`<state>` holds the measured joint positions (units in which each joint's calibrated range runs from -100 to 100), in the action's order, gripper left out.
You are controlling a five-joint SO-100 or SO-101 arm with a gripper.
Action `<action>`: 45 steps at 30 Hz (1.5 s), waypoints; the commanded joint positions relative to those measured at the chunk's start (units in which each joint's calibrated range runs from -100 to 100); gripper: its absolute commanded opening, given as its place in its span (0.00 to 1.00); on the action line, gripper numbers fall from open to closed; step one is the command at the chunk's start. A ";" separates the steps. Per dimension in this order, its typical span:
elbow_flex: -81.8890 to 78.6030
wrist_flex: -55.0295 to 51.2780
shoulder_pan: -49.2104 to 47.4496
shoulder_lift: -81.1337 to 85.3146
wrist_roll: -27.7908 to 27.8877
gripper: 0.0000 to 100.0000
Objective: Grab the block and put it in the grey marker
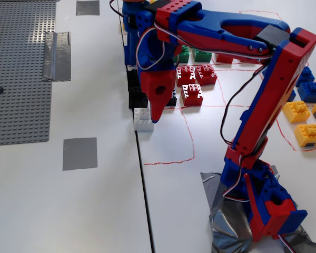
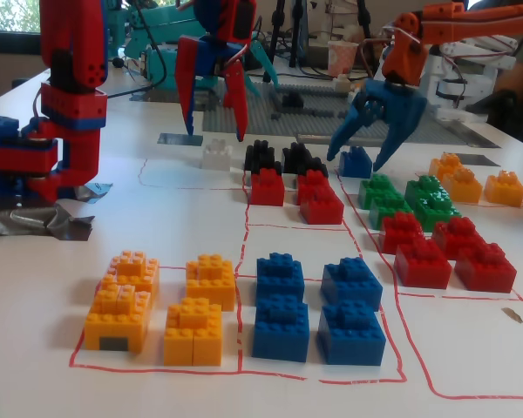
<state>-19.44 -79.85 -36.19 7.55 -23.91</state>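
Fixed views show my end effector [image 2: 214, 132] open, poised above the white block [image 1: 143, 119]. Next I judge: descend, clamp it, carry it to the grey marker [image 1: 79, 153].

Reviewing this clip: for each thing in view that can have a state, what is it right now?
gripper: open, jaws straddling the block, holding nothing.
block: upright on the table, studs up, not lifted.
grey marker: bare, nothing on it.
black bricks: resting behind the block, untouched.
red bricks: lying loose in their outlined square.
orange arm: claw open above a blue brick.
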 commanded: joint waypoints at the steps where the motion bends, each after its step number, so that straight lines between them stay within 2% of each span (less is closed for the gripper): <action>1: 4.54 0.79 -1.30 0.86 -0.63 0.28; 37: 3.72 6.30 -2.67 -7.63 -0.63 0.28; 39: 3.45 7.20 -2.67 -8.29 -0.39 0.25; 44: 3.63 9.31 -2.67 -9.20 1.51 0.00; 45: 4.09 9.14 -2.67 -9.20 1.90 0.00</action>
<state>-19.35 -71.20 -37.94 -3.05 -23.17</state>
